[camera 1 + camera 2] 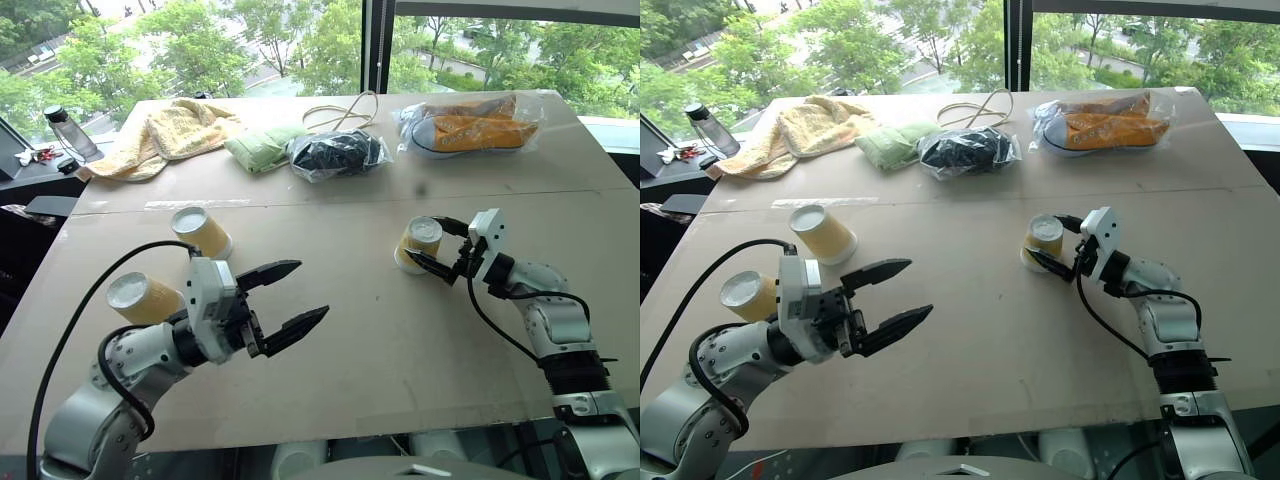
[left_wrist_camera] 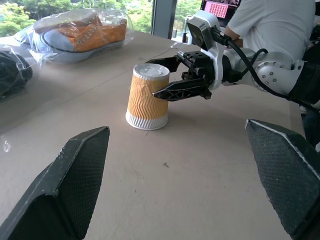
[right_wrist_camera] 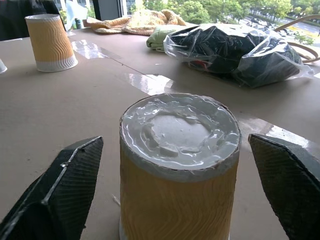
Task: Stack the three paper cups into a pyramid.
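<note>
a: head views first. where are the cups?

b: all three upside down on the table (image 1: 380,330), white bottoms up. one at centre-right (image 1: 418,244), two at left: one mid-left (image 1: 202,232), one lower left (image 1: 145,297) just behind the left arm. no pyramid yet, cups well apart.

a: claws?

b: right gripper (image 1: 447,247) has its fingers spread either side of the centre-right cup, not clamped on it. left gripper (image 1: 288,295) in the lower left of frame, wide open, holding nothing.

a: left wrist view?

b: same cup (image 2: 146,97) upper centre, standing upside down, right gripper (image 2: 171,76) round its upper part w/ fingers apart. a person in a white shirt at the upper right.

a: right wrist view?

b: cup (image 3: 178,167) fills bottom centre, sitting between the two open fingers (image 3: 55,195). another cup (image 3: 51,42) upper left.

a: so how to do this step well?

b: my guess: it's grasping this cup. close gently at mid-wall, paper crushes easy. keep it level, then set it touching a base cup.
</note>
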